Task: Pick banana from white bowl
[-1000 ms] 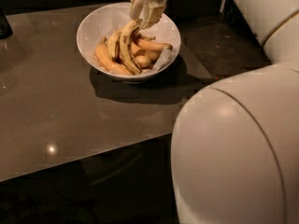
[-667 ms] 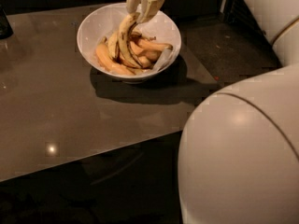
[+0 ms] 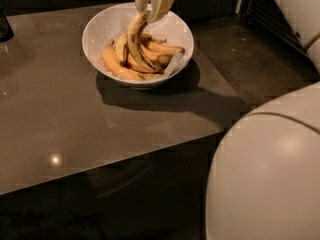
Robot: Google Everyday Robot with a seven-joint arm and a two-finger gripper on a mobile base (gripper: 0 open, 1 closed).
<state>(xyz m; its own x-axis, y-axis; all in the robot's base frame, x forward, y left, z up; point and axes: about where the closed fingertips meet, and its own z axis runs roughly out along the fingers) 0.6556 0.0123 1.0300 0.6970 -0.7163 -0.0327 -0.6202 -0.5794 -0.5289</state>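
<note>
The white bowl (image 3: 172,31) stands at the far middle of the table and holds several bananas. My gripper (image 3: 150,6) hangs over the bowl at the top edge of the view, shut on the upper end of the banana (image 3: 134,41), a long, curved, pale-yellow one with brown speckles and a dark edge. That banana stands nearly upright, its lower end still down among the plumper orange-yellow bananas (image 3: 117,66) lying in the bowl.
The grey-brown table (image 3: 65,119) has its front edge running across the lower view and its right edge near the bowl. A dark object (image 3: 5,26) stands at the far left. My white arm body (image 3: 265,174) fills the lower right.
My gripper has risen with the banana; its upper end is lifted higher and it stands more upright in the bowl. The arm body has shifted in the view.
</note>
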